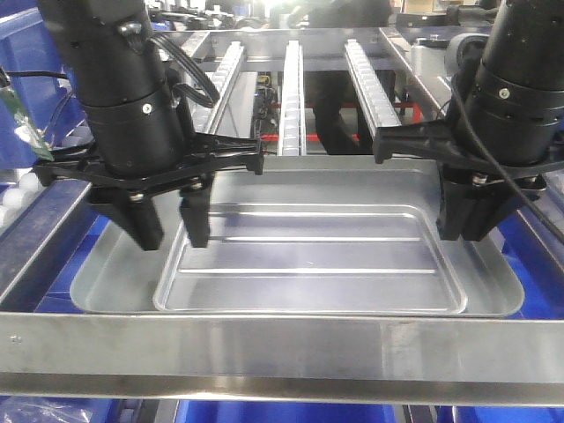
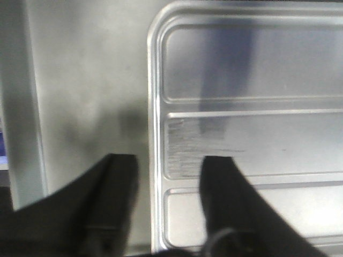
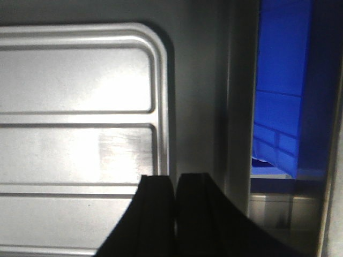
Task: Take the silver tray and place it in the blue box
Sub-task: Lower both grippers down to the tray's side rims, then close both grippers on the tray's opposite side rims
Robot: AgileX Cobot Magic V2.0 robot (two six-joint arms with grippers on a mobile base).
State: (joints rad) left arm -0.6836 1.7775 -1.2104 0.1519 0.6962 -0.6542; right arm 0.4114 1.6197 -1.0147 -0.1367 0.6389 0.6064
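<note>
The silver tray (image 1: pixel 308 256) lies flat in the middle of the front view, its two long ridges running left to right. My left gripper (image 1: pixel 169 231) is open at the tray's left end. Its fingers straddle the raised rim (image 2: pixel 154 160), one finger (image 2: pixel 120 182) outside and the other over the tray panel. My right gripper (image 1: pixel 465 220) is at the tray's right end, its fingers (image 3: pixel 158 203) pressed together over the rim (image 3: pixel 163 107). Blue box (image 3: pixel 281 96) plastic shows past a metal rail to the right and below the frame (image 1: pixel 53 282).
A wide metal bar (image 1: pixel 282 352) crosses the foreground in front of the tray. Roller rails (image 1: pixel 293 88) run away behind it. A grey metal surface (image 2: pixel 86 80) flanks the tray's left end. White balls (image 1: pixel 16 201) sit at far left.
</note>
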